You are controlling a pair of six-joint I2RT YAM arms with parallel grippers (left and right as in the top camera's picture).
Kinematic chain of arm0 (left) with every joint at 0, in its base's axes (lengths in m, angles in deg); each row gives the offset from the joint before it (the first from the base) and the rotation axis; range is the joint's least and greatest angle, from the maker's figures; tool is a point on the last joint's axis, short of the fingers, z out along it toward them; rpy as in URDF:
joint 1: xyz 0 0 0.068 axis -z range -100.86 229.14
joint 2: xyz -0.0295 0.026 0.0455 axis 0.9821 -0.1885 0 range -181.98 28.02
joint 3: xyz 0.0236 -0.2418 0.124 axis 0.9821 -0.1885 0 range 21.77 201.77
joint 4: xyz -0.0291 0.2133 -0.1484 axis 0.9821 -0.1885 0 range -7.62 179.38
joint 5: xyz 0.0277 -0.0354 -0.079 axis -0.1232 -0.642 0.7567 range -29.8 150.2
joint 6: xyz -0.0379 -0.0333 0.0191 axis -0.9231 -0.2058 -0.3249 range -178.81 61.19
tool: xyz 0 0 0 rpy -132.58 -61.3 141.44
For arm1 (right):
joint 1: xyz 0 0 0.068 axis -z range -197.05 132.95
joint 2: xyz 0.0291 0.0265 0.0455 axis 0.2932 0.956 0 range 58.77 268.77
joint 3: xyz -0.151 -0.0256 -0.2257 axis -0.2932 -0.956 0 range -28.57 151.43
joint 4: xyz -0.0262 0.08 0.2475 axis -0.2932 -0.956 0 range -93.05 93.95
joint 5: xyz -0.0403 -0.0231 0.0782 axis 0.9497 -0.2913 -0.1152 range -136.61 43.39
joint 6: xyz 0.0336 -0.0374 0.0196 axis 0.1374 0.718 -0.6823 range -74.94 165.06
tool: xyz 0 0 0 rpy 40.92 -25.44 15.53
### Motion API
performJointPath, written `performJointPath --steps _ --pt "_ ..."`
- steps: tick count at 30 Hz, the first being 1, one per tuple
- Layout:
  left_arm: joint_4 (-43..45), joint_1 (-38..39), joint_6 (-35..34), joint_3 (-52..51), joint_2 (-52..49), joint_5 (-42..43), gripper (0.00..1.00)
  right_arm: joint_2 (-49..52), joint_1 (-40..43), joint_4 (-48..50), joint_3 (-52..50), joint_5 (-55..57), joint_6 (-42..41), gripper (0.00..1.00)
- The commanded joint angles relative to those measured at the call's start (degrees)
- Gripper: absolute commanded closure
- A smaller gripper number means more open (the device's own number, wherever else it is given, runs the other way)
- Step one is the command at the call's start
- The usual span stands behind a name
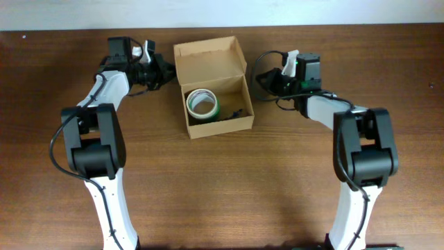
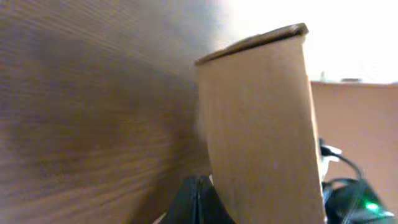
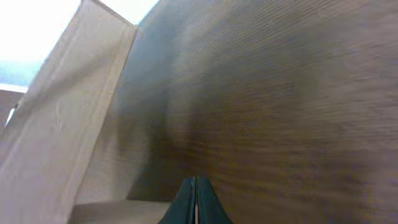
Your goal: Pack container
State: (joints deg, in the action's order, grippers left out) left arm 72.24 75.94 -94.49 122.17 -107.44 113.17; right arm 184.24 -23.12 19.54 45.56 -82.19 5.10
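Left end effector [image 1: 165,73] and right end effector [image 1: 261,82] were both pinched shut, holding nothing as far as we saw. On the worktop [image 1: 208,194], the box [image 1: 218,126] sat between them, with its open lid [image 1: 208,57] at the far side, just beside the left one. Inside lay a tape roll [image 1: 202,103] and a small dark item [image 1: 232,113].

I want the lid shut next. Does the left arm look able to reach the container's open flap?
Probably yes: the left gripper, shut, sits right beside the flap, with nothing between them.

Closed left gripper [image 1: 164,72], closed right gripper [image 1: 268,82], facing each other
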Motion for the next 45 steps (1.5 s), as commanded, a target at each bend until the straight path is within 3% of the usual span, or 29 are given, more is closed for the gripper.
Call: performJointPath --steps 1,9,16,24,31,39,45 --pt "3.5 0.2 -6.1 0.5 -1.8 5.9 0.98 1.5 -1.2 4.2 0.6 -3.5 -2.4 0.96" --pt "6.8 0.5 -7.5 0.5 -3.3 8.3 0.98 1.7 -1.7 10.9 0.6 -6.1 -2.6 0.96" --pt "16.6 0.4 -10.3 0.5 -3.3 12.4 0.98 1.7 -1.8 13.4 1.4 -7.5 -3.5 0.96" --pt "18.6 0.5 -12.7 0.5 -3.4 13.3 0.98 1.7 -1.8 13.4 1.9 -7.9 -3.7 0.96" --pt "19.8 0.6 -12.7 0.5 -3.4 15.8 0.98 1.7 -1.9 17.3 3.5 -15.6 -4.0 0.96" --pt "29.5 0.5 -15.5 0.6 -3.4 23.2 0.98 1.7 -1.9 15.8 9.2 -19.8 -4.1 0.96" --pt "42.5 0.6 -25.1 0.6 -3.4 26.7 0.98 1.7 -1.9 9.5 13.4 -21.3 -4.0 0.96"
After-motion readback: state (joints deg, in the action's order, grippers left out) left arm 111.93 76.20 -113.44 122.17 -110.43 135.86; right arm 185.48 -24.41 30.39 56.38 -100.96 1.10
